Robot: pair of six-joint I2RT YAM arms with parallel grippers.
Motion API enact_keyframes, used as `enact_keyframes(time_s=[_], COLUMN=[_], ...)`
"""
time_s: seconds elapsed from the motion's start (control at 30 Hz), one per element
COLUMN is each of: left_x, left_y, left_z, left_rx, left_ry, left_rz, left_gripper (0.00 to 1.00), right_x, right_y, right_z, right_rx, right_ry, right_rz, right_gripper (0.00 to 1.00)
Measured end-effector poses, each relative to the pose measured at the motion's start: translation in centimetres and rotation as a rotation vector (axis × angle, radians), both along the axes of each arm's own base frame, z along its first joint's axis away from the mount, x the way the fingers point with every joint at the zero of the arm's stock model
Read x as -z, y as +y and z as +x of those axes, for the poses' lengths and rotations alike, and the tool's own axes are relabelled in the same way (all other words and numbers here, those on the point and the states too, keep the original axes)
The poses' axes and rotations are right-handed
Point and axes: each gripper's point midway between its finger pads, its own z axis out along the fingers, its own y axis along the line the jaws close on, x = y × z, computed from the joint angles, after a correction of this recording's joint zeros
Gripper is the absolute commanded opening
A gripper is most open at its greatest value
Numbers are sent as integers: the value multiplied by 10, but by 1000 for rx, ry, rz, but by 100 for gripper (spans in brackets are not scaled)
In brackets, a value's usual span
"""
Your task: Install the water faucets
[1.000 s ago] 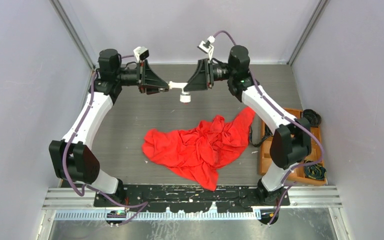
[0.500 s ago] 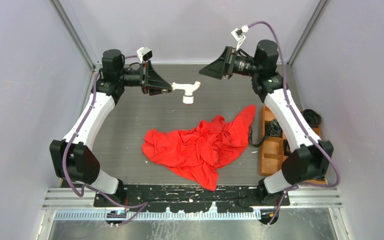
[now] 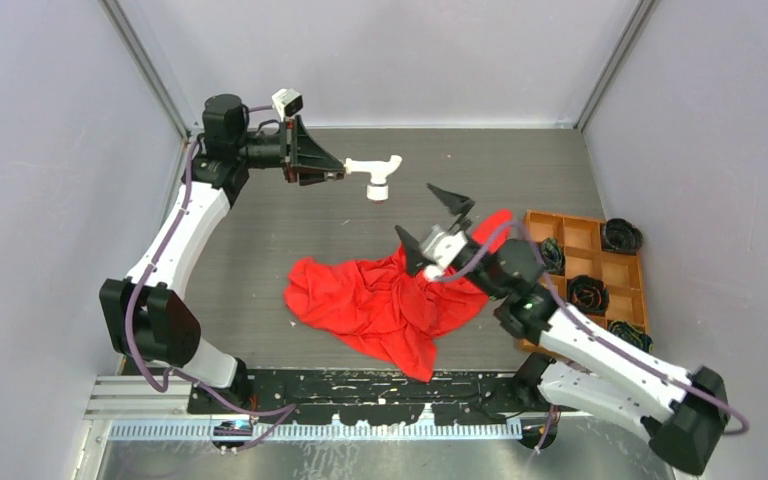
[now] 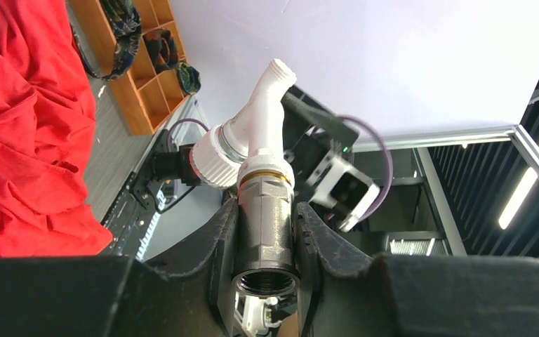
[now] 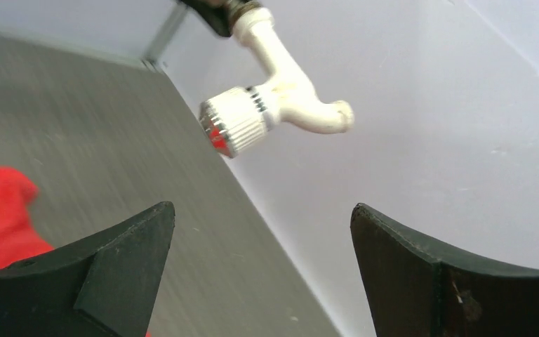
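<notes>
The water faucet [image 3: 373, 172] is a white plastic tap with a ribbed round knob, held in the air above the table's far side. Its brassy end sits in a dark threaded fitting [image 4: 267, 225]. My left gripper [image 3: 335, 172] is shut on that fitting, which is clamped between both fingers in the left wrist view, with the white tap [image 4: 260, 126] sticking out beyond them. My right gripper [image 3: 428, 222] hangs open and empty above the red cloth's far edge, well apart from the tap. The right wrist view shows the tap [image 5: 281, 98] ahead of the spread right gripper [image 5: 263, 210].
A crumpled red cloth [image 3: 380, 300] lies mid-table. An orange compartment tray [image 3: 560, 216] with black coiled parts stands at the right. Grey walls close in the back and both sides. The right arm stretches low across the front right.
My right gripper has opened and let go of the tap. That arm swung back from the far side and down toward the front, over the cloth. The left arm kept still.
</notes>
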Motion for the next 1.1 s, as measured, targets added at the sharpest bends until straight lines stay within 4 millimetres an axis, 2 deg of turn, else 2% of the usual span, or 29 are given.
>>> enact_keyframes(time_s=[0.2, 0.27, 0.37, 0.43, 0.67, 0.83, 1.1], left_x=[3, 4, 5, 6, 9, 6, 4], left_y=[-1, -1, -1, -1, -2, -1, -1], left_z=[4, 6, 8, 9, 12, 14, 15], left_rx=[-7, -9, -10, -10, -11, -16, -16], left_ry=[11, 15, 21, 23, 35, 39, 22], left_rz=[3, 4, 5, 5, 6, 3, -2], left_gripper=[0, 0, 0, 0, 0, 0, 0], right_x=[36, 42, 33, 19, -12, -11, -13], right_y=[28, 34, 40, 39, 42, 53, 53], right_z=[16, 19, 22, 18, 15, 25, 55], right_rx=[187, 241, 324, 378, 506, 532, 577], right_ry=[-352, -445, -573, -654, -818, -861, -886], right_rz=[-289, -357, -401, -392, -371, -415, -457], right_gripper=[100, 100, 100, 100, 100, 100, 100])
